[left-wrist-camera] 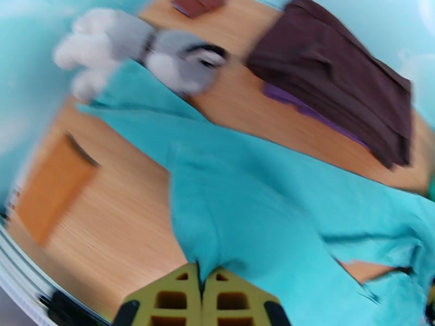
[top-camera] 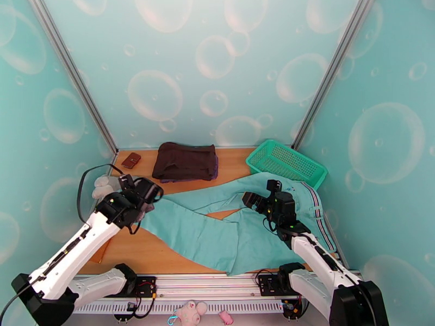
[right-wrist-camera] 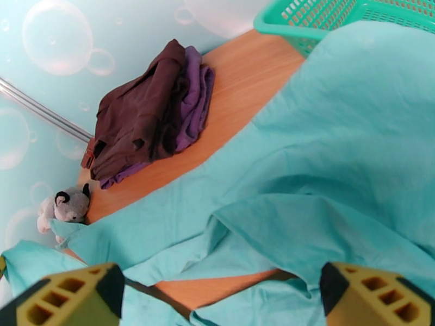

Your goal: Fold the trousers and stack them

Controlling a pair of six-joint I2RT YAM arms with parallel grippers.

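A: Quick one. Where are the trousers point(top-camera: 228, 234)?

B: Spread flat across the table point(top-camera: 136, 251), not folded yet. The striped waistband is at the right edge, just beside the green basket point(top-camera: 288, 161), and the legs run left toward the plush toy point(top-camera: 103, 186). A wedge of bare wood shows between the two legs.

A: Left gripper point(left-wrist-camera: 202, 278)?

B: Its fingers are pressed together with teal cloth pinched at the tips. It has an edge of the near leg, at the left part of the garment. The wrist view is blurred, so I can't tell how much cloth it has.

A: Right gripper point(right-wrist-camera: 217, 289)?

B: Spread wide and holding nothing. It hangs over the upper legs, near where they split.

A: Step?

B: My read is the first fold, with one side gripped and the other not.

A: How to do it well?

B: The right should pinch the matching edge before any lift, otherwise the cloth drags and twists. Take one layer only, since there's a ruck under the right fingers. Both grippers should lift evenly and carry the fold low, keeping clear of the dark brown folded garment point(top-camera: 185, 161) at the back. That's probably the stack spot, so it shouldn't be nudged.

A: Risk?

B: A thin pinch on the left could slip out mid-carry.
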